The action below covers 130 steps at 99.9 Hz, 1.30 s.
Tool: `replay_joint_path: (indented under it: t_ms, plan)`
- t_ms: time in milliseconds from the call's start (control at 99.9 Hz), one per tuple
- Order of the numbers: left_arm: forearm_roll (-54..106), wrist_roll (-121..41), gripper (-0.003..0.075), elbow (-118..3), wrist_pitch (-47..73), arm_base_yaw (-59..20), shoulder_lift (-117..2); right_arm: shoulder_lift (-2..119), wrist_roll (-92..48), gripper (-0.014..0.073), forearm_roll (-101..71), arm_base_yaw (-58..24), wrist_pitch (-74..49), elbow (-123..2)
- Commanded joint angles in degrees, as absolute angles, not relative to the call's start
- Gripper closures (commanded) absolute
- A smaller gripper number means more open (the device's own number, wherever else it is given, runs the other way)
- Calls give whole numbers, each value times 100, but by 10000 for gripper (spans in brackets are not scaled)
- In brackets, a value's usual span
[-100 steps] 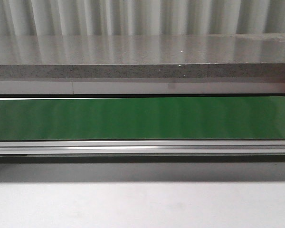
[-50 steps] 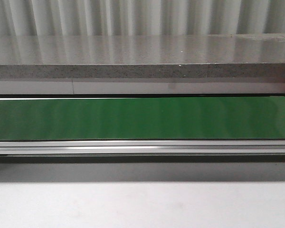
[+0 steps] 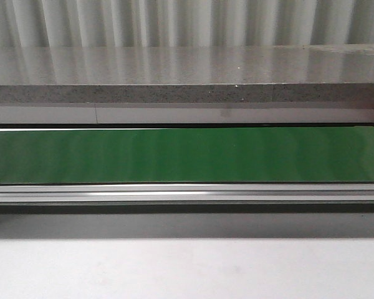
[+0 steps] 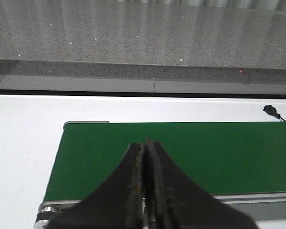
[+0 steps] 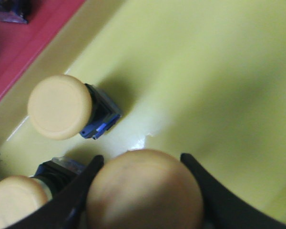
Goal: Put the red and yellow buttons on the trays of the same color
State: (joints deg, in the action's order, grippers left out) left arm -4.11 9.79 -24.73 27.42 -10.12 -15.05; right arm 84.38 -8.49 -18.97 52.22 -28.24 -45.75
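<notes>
A yellow button (image 5: 145, 191) sits clamped between the right gripper (image 5: 143, 188) fingers over the yellow tray (image 5: 219, 95); its cap faces the camera. Two more buttons (image 5: 59, 107) lie tipped on the tray, beside a red tray (image 5: 33, 33). The left gripper (image 4: 145, 183), pressed closed and empty, hangs over the green belt (image 4: 219, 152), a grey counter (image 3: 187, 68) beyond.

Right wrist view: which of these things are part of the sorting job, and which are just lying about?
Part of the job:
- yellow button in the right tool
- two yellow buttons already lying on the yellow tray
- red tray

Lying about:
- none in this view
</notes>
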Motion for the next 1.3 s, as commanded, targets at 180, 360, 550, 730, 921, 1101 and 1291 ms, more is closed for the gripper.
replay_joint_path:
  t_ms: [180,360,550,730,921,1101,1291]
  plan:
    - [-386,1000,740,-2620,2290,-1066,-1568,9013,-707,377,-1985,5261,-2455,-4692]
    - [-386,1000,740,-2620,2290,-1066,-1568,9322,-614,370,-1985,5261,-2455,-4692]
    - [-386,1000,740,-2620,2290,-1066,-1568,9318,-609,148,-2003,5261,-2500,-4692]
    - [-386,1000,740,-2620,2290,-1066,-1568,8990,-609,-19,-2070,5254,-2630,-4692]
    - [-386,1000,740,-2620,2290,-1066,-1568,8329,-609,-24,-2070,5254,-2795,-4699]
    - [-386,1000,740,-2620,2290,-1066,-1568,7589,-609,-22,-2070,5249,-2955,-4699]
    - [-386,1000,740,-2620,2290,-1066,-1568,7085,-609,-22,-2140,5022,-3015,-4699]
